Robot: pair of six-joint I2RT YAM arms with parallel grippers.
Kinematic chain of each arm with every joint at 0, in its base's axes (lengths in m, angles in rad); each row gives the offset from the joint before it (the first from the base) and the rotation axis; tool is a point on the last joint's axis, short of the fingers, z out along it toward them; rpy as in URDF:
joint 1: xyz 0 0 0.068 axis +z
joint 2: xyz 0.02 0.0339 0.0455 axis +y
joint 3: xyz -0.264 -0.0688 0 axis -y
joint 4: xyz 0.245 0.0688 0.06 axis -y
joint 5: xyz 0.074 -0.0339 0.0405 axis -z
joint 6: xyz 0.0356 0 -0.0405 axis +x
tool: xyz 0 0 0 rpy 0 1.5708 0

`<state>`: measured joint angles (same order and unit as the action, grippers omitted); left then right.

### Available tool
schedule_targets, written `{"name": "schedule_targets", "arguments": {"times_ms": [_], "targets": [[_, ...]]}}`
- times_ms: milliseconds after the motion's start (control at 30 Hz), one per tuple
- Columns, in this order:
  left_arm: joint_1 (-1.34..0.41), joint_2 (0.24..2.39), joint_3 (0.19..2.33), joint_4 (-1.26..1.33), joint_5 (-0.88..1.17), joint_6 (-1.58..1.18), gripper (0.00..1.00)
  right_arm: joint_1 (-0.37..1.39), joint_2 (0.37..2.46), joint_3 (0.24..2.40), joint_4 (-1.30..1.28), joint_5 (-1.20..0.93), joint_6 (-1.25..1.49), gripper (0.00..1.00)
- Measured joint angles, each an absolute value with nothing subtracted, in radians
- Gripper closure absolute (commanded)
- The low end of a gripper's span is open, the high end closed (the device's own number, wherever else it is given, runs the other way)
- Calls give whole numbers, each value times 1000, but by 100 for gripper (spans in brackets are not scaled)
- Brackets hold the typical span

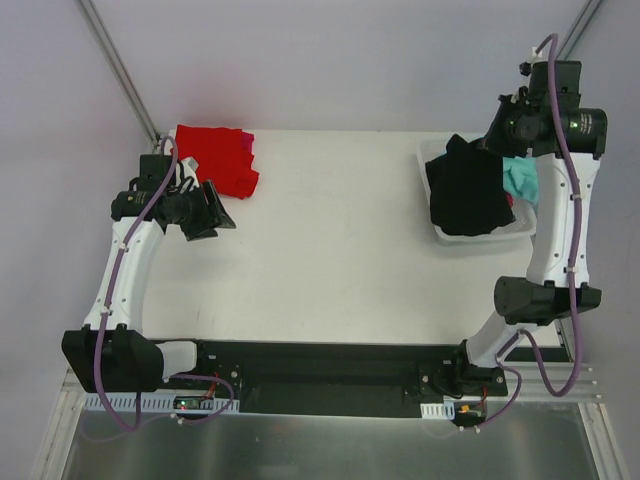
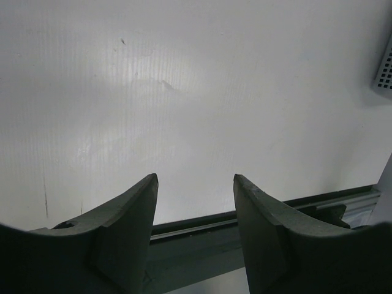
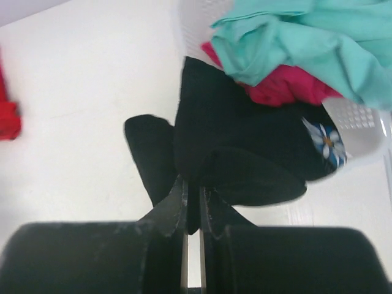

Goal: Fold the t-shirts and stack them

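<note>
A black t-shirt (image 1: 468,190) hangs bunched over the white basket (image 1: 446,236) at the right. My right gripper (image 3: 193,187) is shut on a fold of it. In the right wrist view its white daisy print (image 3: 327,142) shows on the black t-shirt (image 3: 245,141). Behind it in the basket (image 3: 361,119) lie a teal-mint shirt (image 3: 306,37) and a magenta-pink shirt (image 3: 282,90). A red t-shirt (image 1: 215,158) lies folded at the table's back left, with a magenta edge (image 1: 244,142) beside it. My left gripper (image 1: 222,214) hovers just in front of it, open and empty (image 2: 195,180).
The teal shirt (image 1: 522,180) pokes out of the basket under the right arm. A metal rail runs along the table's near edge (image 2: 257,214). The basket's corner (image 2: 384,67) shows at the right of the left wrist view. White table (image 1: 340,240) lies between the two arms.
</note>
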<state>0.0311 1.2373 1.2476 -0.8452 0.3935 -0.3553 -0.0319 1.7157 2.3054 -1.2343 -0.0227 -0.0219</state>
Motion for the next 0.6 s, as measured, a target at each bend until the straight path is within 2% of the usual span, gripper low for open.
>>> {"name": "schedule_targets", "arguments": {"times_ms": [300, 600], "targets": [[31, 1231, 1228, -842, 394, -360, 48, 174, 1643, 2277, -1204, -115, -93, 99], [26, 1224, 1228, -842, 395, -362, 48, 243, 1634, 2276, -1157, -255, -139, 99]]}}
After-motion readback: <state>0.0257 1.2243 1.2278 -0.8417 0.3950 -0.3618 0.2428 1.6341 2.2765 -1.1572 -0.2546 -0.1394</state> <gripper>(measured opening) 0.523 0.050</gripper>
